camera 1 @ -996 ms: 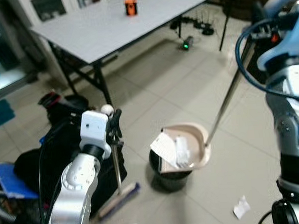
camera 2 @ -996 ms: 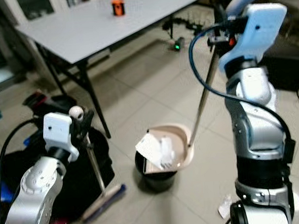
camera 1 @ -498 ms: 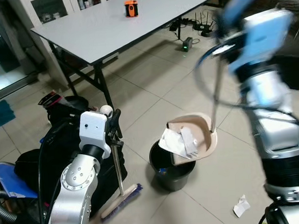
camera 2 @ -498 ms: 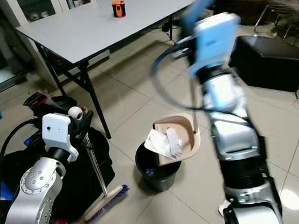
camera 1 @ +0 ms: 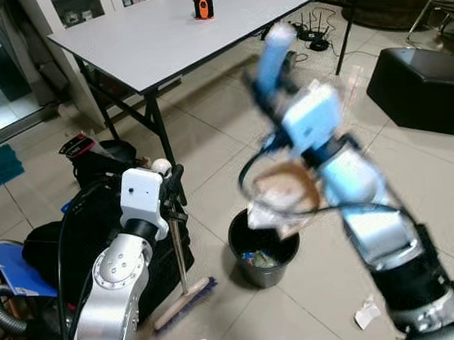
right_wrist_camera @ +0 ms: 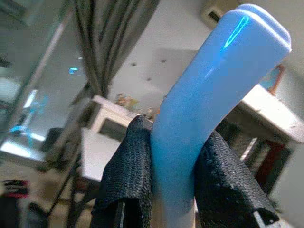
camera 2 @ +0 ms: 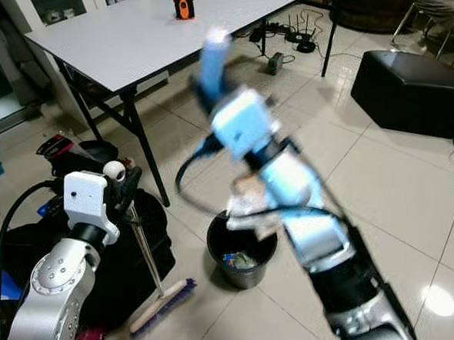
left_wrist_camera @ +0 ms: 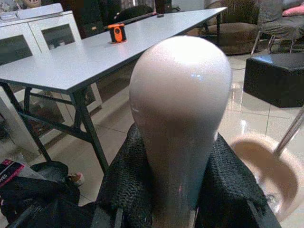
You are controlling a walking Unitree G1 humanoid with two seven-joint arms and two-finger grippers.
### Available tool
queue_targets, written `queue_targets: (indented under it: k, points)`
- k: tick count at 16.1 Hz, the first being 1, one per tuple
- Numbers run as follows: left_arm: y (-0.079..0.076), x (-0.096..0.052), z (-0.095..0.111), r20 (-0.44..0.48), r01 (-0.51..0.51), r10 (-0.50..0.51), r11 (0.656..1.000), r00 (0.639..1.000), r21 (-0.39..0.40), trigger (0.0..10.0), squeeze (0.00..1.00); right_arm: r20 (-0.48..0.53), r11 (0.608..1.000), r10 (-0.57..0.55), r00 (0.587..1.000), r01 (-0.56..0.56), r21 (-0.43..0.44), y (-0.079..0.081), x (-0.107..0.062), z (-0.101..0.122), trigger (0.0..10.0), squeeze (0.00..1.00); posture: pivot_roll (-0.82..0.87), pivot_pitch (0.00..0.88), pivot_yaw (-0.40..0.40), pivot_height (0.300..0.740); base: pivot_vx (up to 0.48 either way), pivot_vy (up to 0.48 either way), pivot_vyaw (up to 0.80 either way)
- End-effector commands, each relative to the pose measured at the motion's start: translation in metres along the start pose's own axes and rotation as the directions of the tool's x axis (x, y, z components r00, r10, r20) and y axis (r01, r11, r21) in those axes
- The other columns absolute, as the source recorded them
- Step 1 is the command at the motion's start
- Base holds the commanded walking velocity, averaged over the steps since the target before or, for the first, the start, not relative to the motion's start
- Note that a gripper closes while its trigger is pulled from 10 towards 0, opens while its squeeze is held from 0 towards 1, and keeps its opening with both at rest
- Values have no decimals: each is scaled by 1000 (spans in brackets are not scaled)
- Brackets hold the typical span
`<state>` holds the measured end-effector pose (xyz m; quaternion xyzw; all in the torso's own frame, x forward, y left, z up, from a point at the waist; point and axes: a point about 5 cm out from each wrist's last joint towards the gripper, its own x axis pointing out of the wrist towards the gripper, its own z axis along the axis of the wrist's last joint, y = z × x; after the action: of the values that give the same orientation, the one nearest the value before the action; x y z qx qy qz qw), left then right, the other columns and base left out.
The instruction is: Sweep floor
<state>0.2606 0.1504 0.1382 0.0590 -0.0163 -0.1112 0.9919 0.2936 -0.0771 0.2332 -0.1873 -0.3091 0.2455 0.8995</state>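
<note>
My left gripper point(camera 1: 172, 195) is shut on the broom's thin handle just under its cream knob point(left_wrist_camera: 180, 104), black pads point(left_wrist_camera: 126, 187) on both sides. The broom stands upright, its head point(camera 1: 186, 303) on the tiles left of the black bin point(camera 1: 264, 249). My right arm, blurred by motion, crosses the middle of the eye views. Its gripper point(right_wrist_camera: 173, 147) is shut on the dustpan's blue grip point(camera 1: 271, 52). The beige dustpan point(camera 1: 286, 193) hangs tilted right above the bin. Bits of litter point(camera 2: 236, 259) lie inside the bin.
A white paper scrap point(camera 1: 367, 313) lies on the tiles at the right. A grey table point(camera 1: 142, 44) with an orange object point(camera 1: 203, 5) stands behind. Black bags point(camera 1: 84, 225) crowd the left, and a black ottoman point(camera 1: 422, 81) sits far right.
My right arm has swung left across the view, carrying the dustpan over the bin and tipping it; the papers are still at the pan's edge. The left arm and broom hold still.
</note>
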Motion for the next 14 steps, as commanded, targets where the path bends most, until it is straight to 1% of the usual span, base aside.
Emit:
queue_targets:
  k: [1,3,4,5,7,8,9,10,11,12,13,14]
  points:
    - [3,-1,9,37,-18,17,1000,999,19,10000,0,44,999,23,999,-21,-38,1,2,7,10000,0,14,72,58,740,0,0,0]
    - [2,0,9,37,-11,10,1000,999,19,10000,0,38,995,86,996,-84,-48,14,-2,4,10000,0,13,72,59,740,0,0,0]
    - [2,0,9,39,-9,9,1000,999,20,10000,0,41,986,141,989,-136,-100,19,-3,4,10000,0,12,69,60,740,0,0,0]
    - [2,1,9,40,-9,8,1000,999,19,10000,0,48,978,160,986,-152,-141,19,-3,5,10000,0,11,67,60,740,0,0,0]
    - [1,2,10,43,-8,7,1000,999,18,10000,0,76,978,136,988,-122,-167,12,0,10,10000,0,10,66,60,740,0,0,0]
    - [1,3,10,43,-5,5,1000,999,14,10000,0,103,985,75,992,-58,-161,-2,4,17,10000,0,6,63,62,740,0,0,0]
    - [1,3,10,42,-4,3,1000,999,12,10000,0,114,987,48,992,-29,-156,-8,6,21,10000,0,4,62,62,740,0,0,0]
    - [0,5,9,39,4,-5,1000,999,8,10000,0,124,989,-50,991,67,-135,-26,8,27,10000,0,1,61,61,740,0,0,0]
    - [-1,9,7,28,23,-23,1000,999,4,10000,0,67,966,-199,978,207,-157,-57,5,27,10000,0,-9,59,60,740,0,0,0]
    - [-2,11,6,21,38,-38,999,999,0,10000,0,3,936,-297,955,291,-197,-78,-3,23,10000,0,-9,59,60,740,0,0,0]
    - [-3,11,6,22,41,-41,999,999,1,10000,0,-33,925,-336,941,323,-202,-86,-9,19,10000,0,-17,58,61,740,0,0,0]
    - [-5,13,6,21,54,-54,999,998,-2,10000,0,-122,906,-397,910,367,-210,-99,-24,7,10000,0,-23,56,66,740,0,0,0]
